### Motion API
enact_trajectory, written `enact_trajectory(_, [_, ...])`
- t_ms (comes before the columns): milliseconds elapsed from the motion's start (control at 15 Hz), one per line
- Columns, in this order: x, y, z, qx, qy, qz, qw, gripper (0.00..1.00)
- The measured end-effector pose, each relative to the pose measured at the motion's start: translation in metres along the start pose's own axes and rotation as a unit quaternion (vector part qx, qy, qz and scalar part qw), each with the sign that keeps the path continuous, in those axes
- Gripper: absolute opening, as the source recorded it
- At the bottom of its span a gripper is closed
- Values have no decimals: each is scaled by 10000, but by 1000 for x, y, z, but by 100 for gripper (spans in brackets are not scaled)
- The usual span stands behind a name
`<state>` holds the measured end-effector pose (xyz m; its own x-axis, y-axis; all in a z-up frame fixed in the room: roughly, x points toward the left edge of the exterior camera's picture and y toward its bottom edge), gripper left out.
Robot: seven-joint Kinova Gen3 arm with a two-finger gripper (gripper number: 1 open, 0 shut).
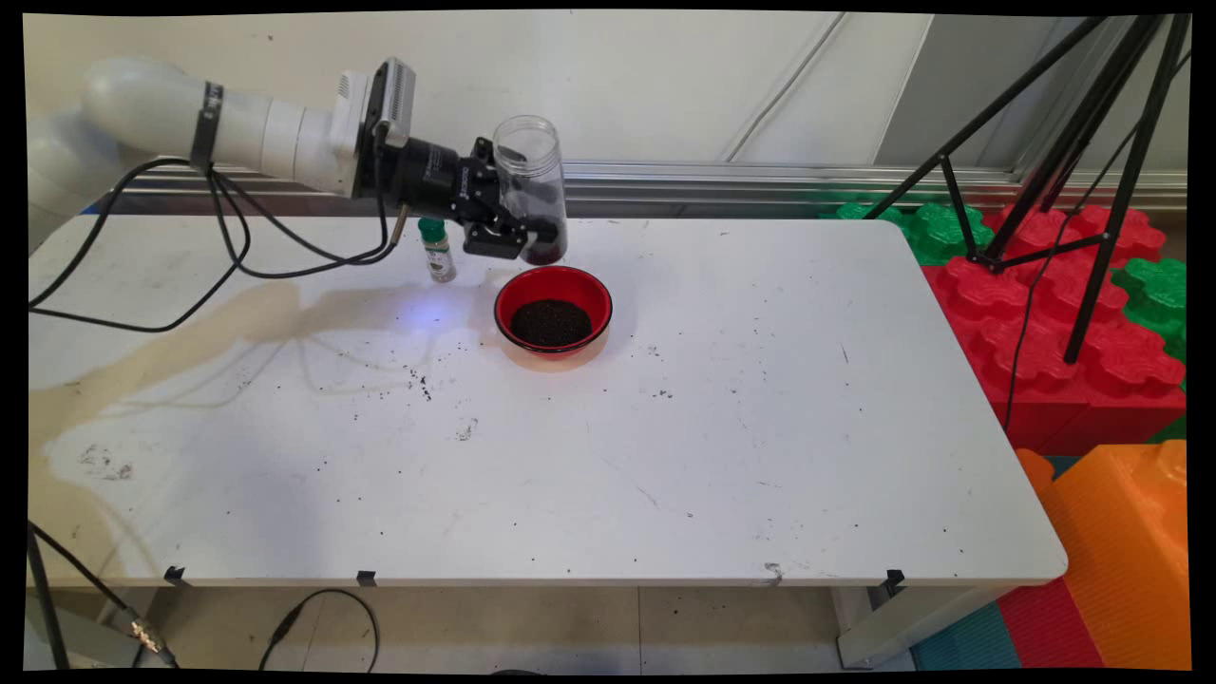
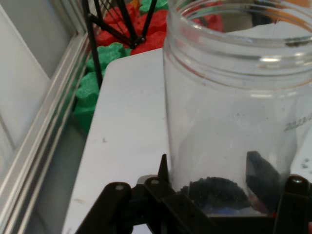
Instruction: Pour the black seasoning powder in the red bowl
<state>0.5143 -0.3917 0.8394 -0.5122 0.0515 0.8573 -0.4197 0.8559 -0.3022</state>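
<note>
Main view: the claw (image 1: 513,226) is pinching a clear jar (image 1: 532,180) upright, hovering behind the red bowl (image 1: 553,310) on the bench (image 1: 665,456).

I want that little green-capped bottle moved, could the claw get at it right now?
Probably not: the claw is shut on the clear plastic jar, so it has no free grip. The small green-capped bottle itself stands unblocked just beside it, left of the red bowl.
</note>
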Motion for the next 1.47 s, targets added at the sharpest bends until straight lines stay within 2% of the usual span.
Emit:
enact_trajectory(533, [0, -26, 8, 204, -142, 614, 9978, 0])
enact_trajectory(933, [-3, -40, 13, 355, -333, 1310, 9902, 0])
enact_trajectory(1067, [-4, -43, 15, 375, -405, 1541, 9865, 0])
enact_trajectory(1200, [-6, -47, 18, 396, -490, 1847, 9808, 0])
enact_trajectory(1333, [-7, -50, 20, 404, -563, 2173, 9736, 0])
enact_trajectory(1467, [-8, -53, 22, 414, -639, 2545, 9641, 0])
